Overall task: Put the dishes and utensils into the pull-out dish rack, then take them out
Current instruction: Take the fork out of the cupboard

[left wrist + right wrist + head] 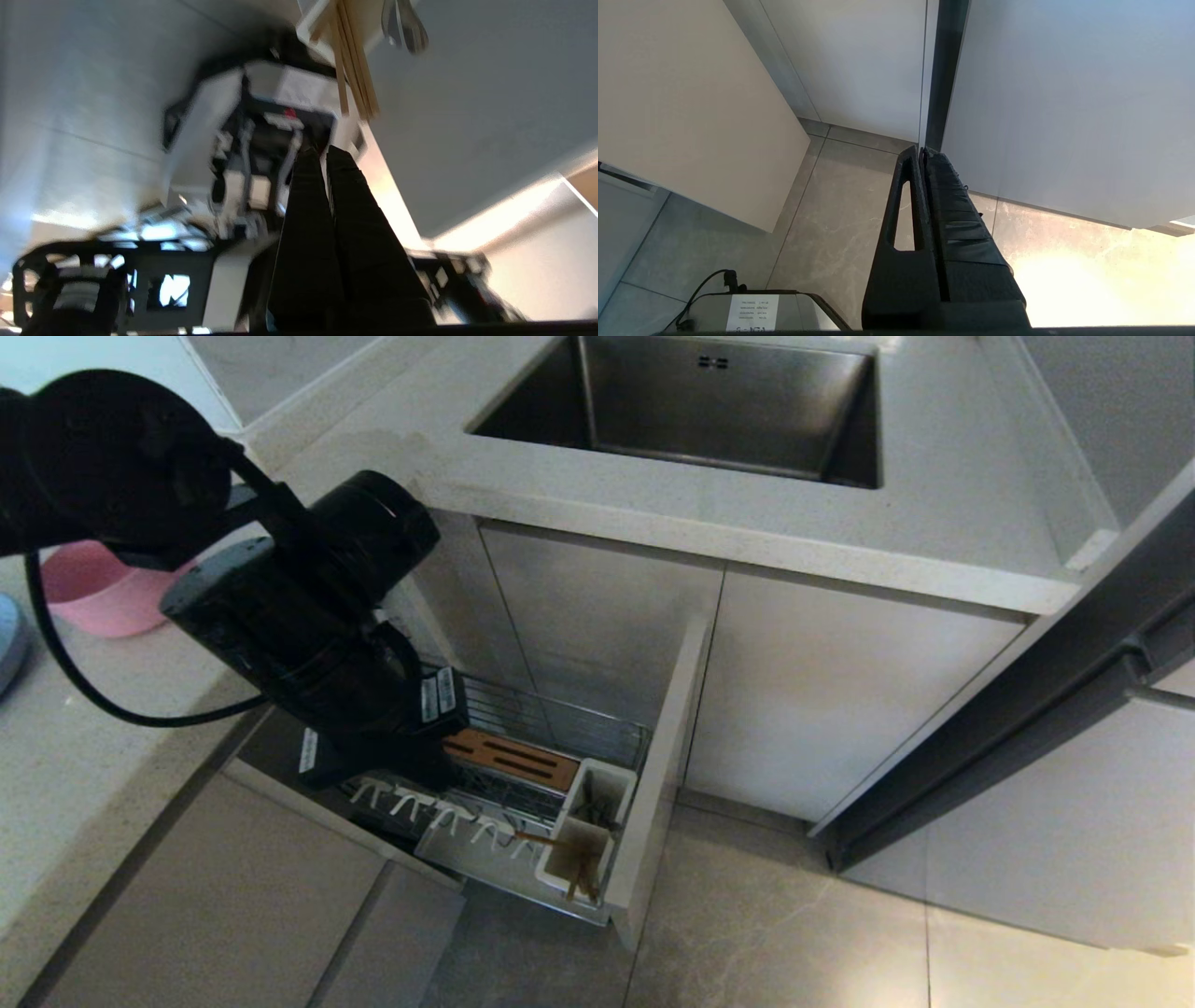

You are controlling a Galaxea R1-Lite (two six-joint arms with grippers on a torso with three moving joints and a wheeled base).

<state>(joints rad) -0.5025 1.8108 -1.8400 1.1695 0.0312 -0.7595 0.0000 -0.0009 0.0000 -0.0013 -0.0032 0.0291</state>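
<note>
The pull-out dish rack (pixel 546 775) stands drawn out from the cabinet under the left-hand counter, its beige front panel (pixel 653 784) at the right end. In the nearer white utensil cup (pixel 577 863) the chopsticks (pixel 551 845) lean out toward the left; in the left wrist view a spoon (pixel 406 23) shows in the cup beside them. The wooden slotted strip (pixel 509 758) lies left of the cups, with white prongs (pixel 439 807) along the near edge. The left pincer (pixel 322 156) hangs over the rack's left part, its fingers pressed together and holding nothing. On the desk (pixel 84 728) at far left sit the pink bowl (pixel 93 588) and an edge of the blue plate (pixel 7 644). The right pincer (pixel 922 151) points level, toward the cabinet and fridge, its fingers closed and empty.
</note>
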